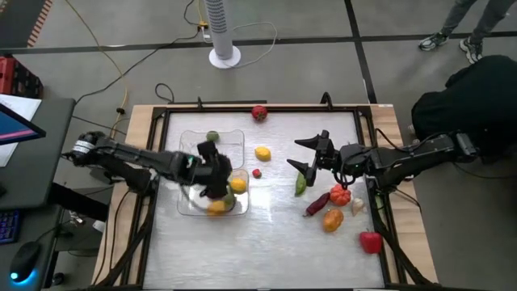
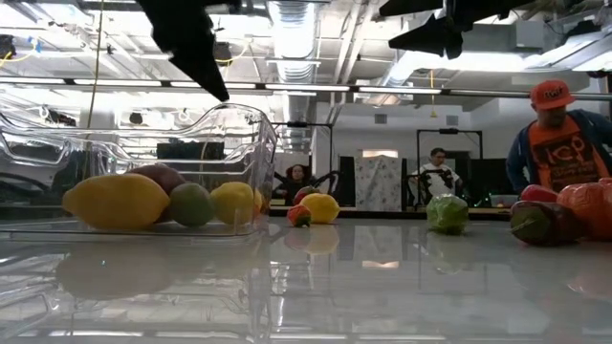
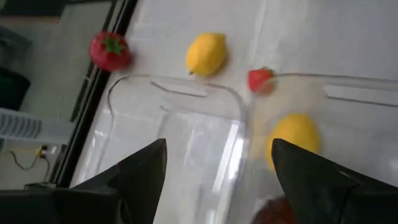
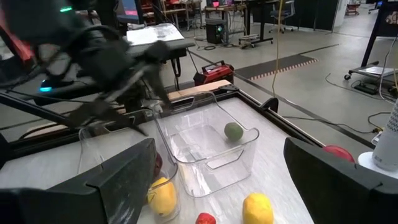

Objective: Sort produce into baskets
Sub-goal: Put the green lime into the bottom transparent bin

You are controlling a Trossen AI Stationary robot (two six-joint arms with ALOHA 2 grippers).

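Left gripper [image 1: 216, 179] above near basket [image 1: 194, 208], fingers parted, nothing held: drop step looks finished. Yellow fruit [image 1: 216, 207] lies inside basket. Right gripper [image 1: 313, 155] wide open, empty, well right of basket. Next: probably fetch lemon [image 1: 262, 153].

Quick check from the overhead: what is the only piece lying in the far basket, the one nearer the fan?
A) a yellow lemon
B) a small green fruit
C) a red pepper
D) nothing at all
B: the overhead shows only a small green fruit in the far basket; the right wrist view shows it alone there too, while the yellow pieces lie in the near basket.
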